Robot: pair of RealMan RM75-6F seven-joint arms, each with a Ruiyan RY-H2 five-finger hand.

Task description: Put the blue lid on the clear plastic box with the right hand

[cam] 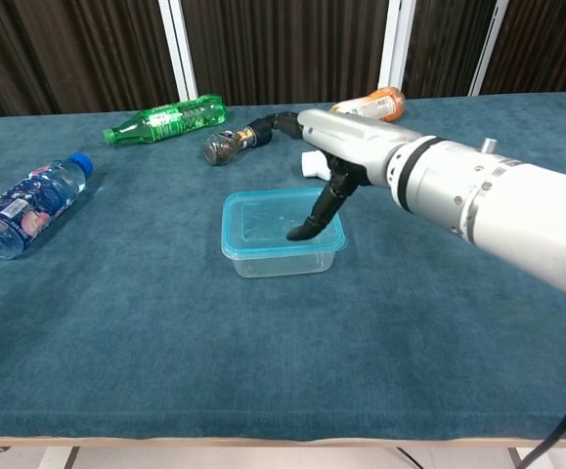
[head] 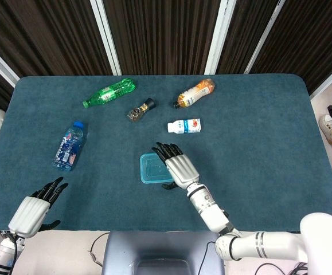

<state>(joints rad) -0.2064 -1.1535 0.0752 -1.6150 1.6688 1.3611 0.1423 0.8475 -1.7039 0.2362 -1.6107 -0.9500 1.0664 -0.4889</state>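
Here the clear rectangular plastic box [cam: 281, 246] sits near the middle of the dark teal cloth-covered table [cam: 116, 322], its blue-rimmed lid [cam: 283, 221] lying flat on top with its long axis running across the table, left to right. The right hand [cam: 326, 147] hovers over the box's right end, fingers apart and gripping nothing, its dark thumb tip held above the lid; whether the lid is fully seated is hard to tell. Beyond the box, a small white bottle [head: 185, 126] lies on its side, mostly hidden behind the hand in the chest view.
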